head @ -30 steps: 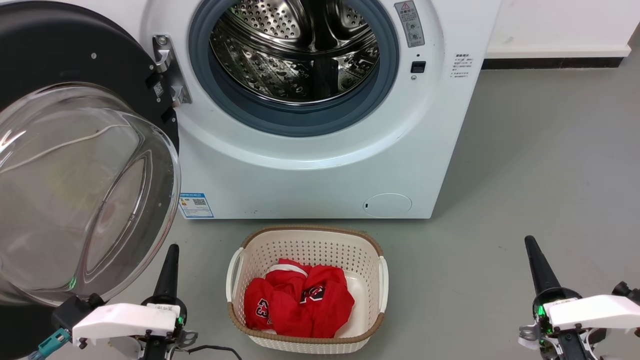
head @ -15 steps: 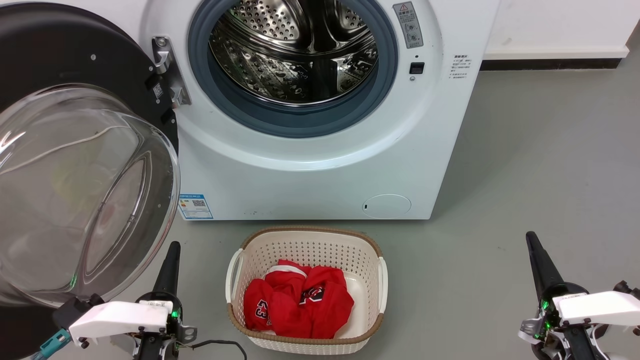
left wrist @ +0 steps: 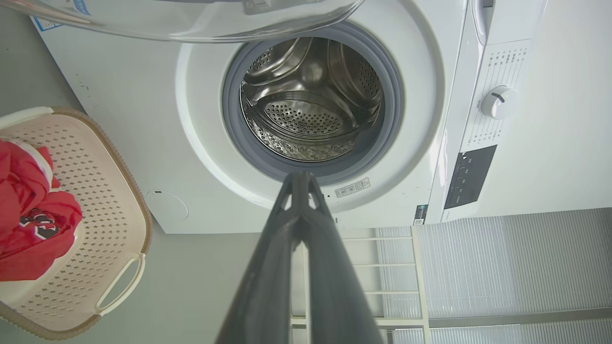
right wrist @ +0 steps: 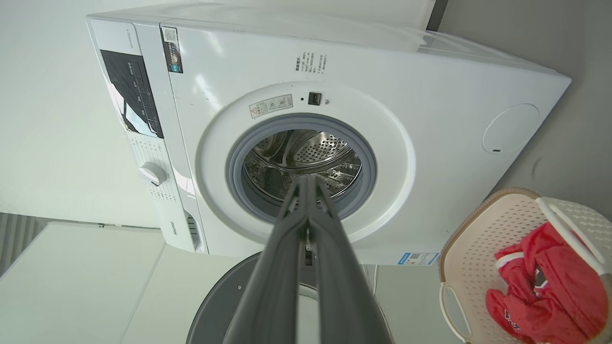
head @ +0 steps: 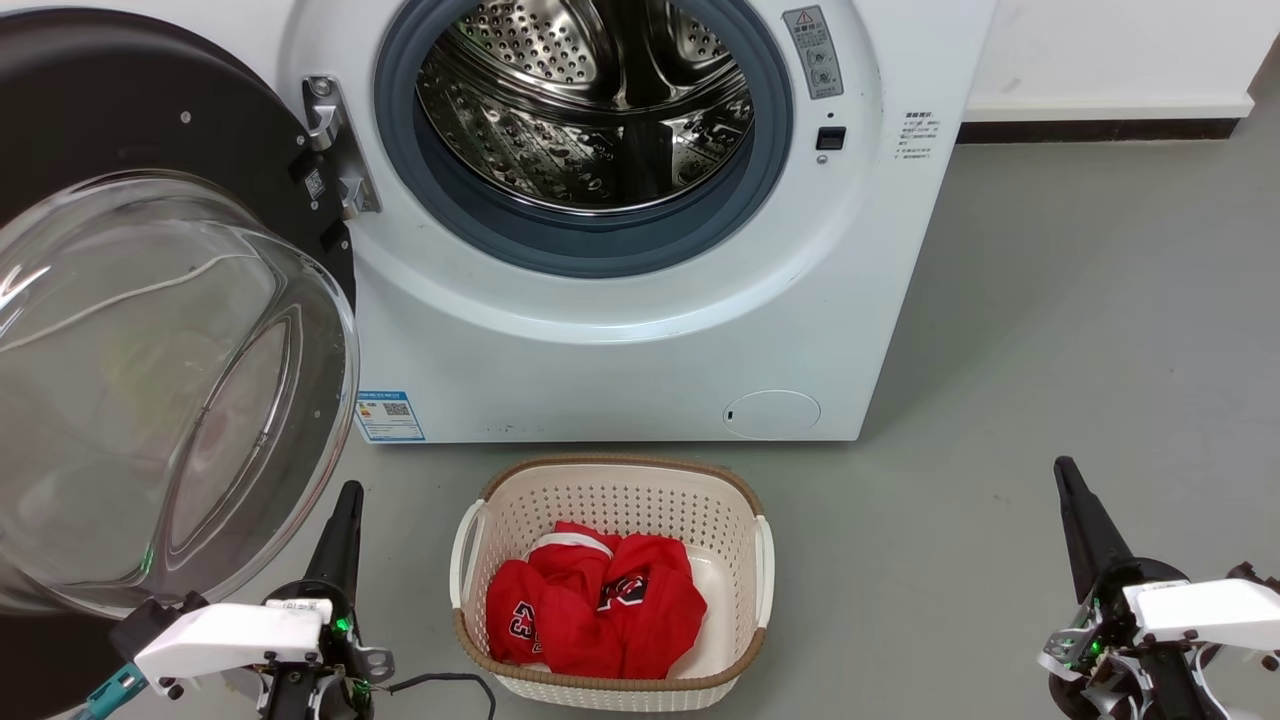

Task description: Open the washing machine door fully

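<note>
a: left gripper [head: 347, 492]?
b: lower left of head view. fingers [head: 338, 540] pinched together tip to tip, pointing up, tilted slightly rightward.
a: right gripper [head: 1063, 468]?
b: lower right. likewise pinched to one point, pointing up, tilted leftward. well apart from the left.

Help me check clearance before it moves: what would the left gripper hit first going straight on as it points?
Probably the washing machine, at its grey rubber ring; the left gripper points there in its wrist view, with nothing between. Depth is unclear.
</note>
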